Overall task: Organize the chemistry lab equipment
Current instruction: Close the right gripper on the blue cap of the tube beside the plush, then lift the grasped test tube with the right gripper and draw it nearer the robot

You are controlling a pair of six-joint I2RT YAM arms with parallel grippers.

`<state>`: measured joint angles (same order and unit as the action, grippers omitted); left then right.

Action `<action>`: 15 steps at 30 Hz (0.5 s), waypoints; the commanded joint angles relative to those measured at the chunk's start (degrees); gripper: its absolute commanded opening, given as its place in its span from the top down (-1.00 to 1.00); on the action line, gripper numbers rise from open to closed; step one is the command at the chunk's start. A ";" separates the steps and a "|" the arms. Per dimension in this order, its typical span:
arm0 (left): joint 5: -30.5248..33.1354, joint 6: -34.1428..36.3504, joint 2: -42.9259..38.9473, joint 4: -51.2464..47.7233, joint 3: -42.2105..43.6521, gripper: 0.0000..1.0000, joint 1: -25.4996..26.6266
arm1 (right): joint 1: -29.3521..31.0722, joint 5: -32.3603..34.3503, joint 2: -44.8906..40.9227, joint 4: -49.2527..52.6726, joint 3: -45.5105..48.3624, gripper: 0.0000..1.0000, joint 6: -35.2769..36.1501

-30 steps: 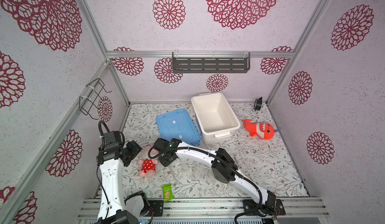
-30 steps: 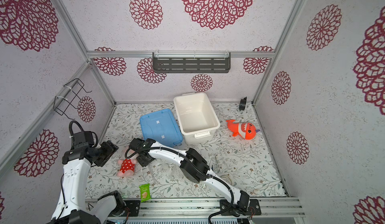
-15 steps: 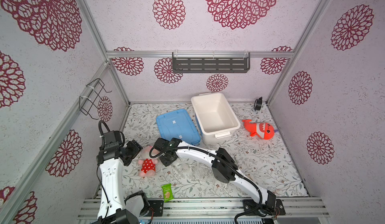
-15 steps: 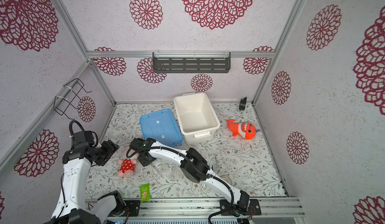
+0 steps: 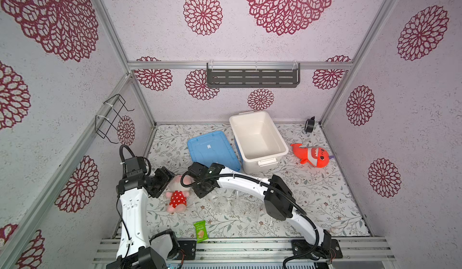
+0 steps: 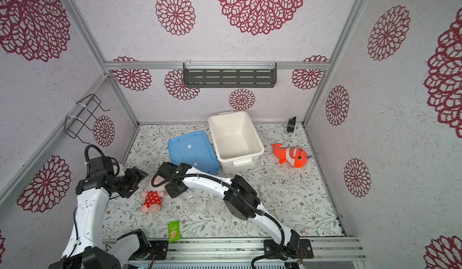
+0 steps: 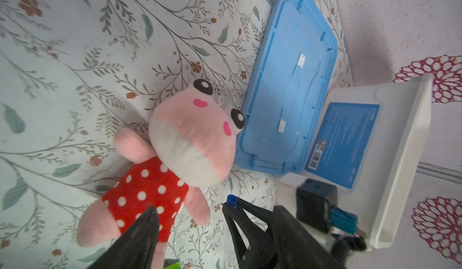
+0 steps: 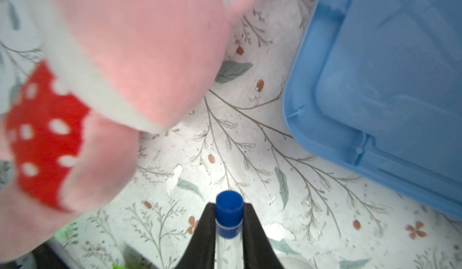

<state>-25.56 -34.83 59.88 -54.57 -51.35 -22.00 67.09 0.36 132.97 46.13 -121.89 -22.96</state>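
Down near the front left of the floral mat (image 5: 312, 200), the right gripper (image 8: 229, 212) is pinched narrow on a clear tube with a blue cap (image 8: 229, 230). In the right wrist view both black fingers (image 8: 205, 232) press against the tube's sides and the cap pokes out just past their tips. Whether the tube is off the mat cannot be told. It sits just beside the pink plush toy (image 7: 175, 155) in its red spotted dress, near a corner of the blue lid (image 7: 287, 92) that lies flat on the mat.

The left gripper (image 5: 163, 181) hangs on the other side of the plush with its jaws spread wide and nothing between them.

In a top view, faint clear glassware (image 5: 243, 209) stands on the mat under the right arm, too transparent to count. The white bin (image 5: 257, 137) sits open beside the lid. An orange shark plush (image 5: 312, 156) lies to its right, and a green snack packet (image 5: 200, 231) lies at the front edge.
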 commanded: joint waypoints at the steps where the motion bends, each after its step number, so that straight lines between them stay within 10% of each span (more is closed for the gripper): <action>1: -5.70 1.60 0.15 0.48 -0.83 -0.51 1.22 | 0.89 2.05 -10.09 -6.93 4.88 0.58 1.58; 8: -16.28 -1.57 2.11 3.28 0.15 -0.53 3.57 | 1.55 2.68 -31.54 -30.99 32.50 0.66 3.42; 15: -12.39 -3.85 1.00 2.63 -1.01 -0.53 5.35 | 5.12 6.43 -51.30 -49.50 57.28 0.69 6.78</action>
<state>-38.28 -37.80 61.71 -52.16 -51.37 -17.12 71.00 3.55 87.96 8.51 -70.22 -19.00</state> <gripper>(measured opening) 0.765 0.182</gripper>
